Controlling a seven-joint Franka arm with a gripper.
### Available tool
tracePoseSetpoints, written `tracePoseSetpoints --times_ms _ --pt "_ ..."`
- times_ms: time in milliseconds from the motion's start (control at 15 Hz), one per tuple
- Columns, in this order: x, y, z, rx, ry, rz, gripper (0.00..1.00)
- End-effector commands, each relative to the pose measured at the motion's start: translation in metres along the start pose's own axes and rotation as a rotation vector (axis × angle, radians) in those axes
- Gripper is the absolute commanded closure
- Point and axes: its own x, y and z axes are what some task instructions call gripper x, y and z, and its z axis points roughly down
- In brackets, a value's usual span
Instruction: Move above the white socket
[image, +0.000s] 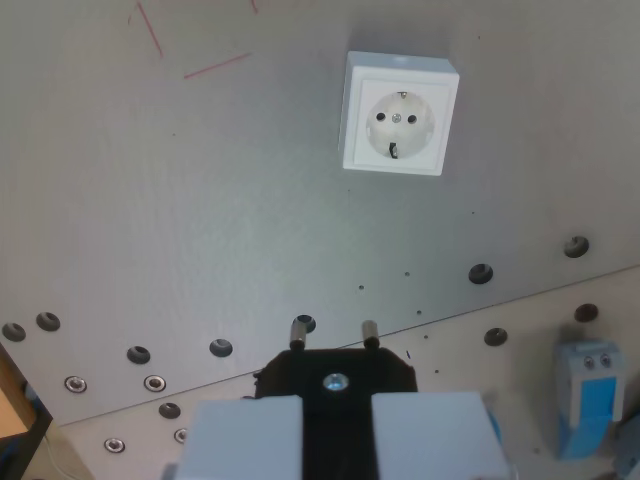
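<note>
Grey metal plate (200, 220) fills most of the wrist view, meeting a second, paler panel (480, 400) along a slanting seam lower down. Two thin red marks (215, 66) cross the plate's upper left. One square white plastic socket (399, 114) sits on the plate in the upper right, with a round recess, two pin holes and a small dark clip. Round dark holes (481, 273) run in rows along either side of the seam. One blue and grey block (590, 395) stands at the lower right. The gripper (335, 425), at the bottom centre, well apart from the socket, has two pale fingers (245, 435) closed on one black plug (335, 370), whose two metal pins (369, 333) point up-frame.
</note>
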Motion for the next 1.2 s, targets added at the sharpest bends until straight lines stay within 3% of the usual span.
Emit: tracePoseSetpoints --times_ms 67,667,1200 --pt "0.0 0.0 0.0 0.0 0.0 0.0 1.0" --pt "0.0 0.001 0.003 0.0 0.001 0.007 1.0" --pt "0.0 0.004 0.017 0.008 0.03 0.026 1.0"
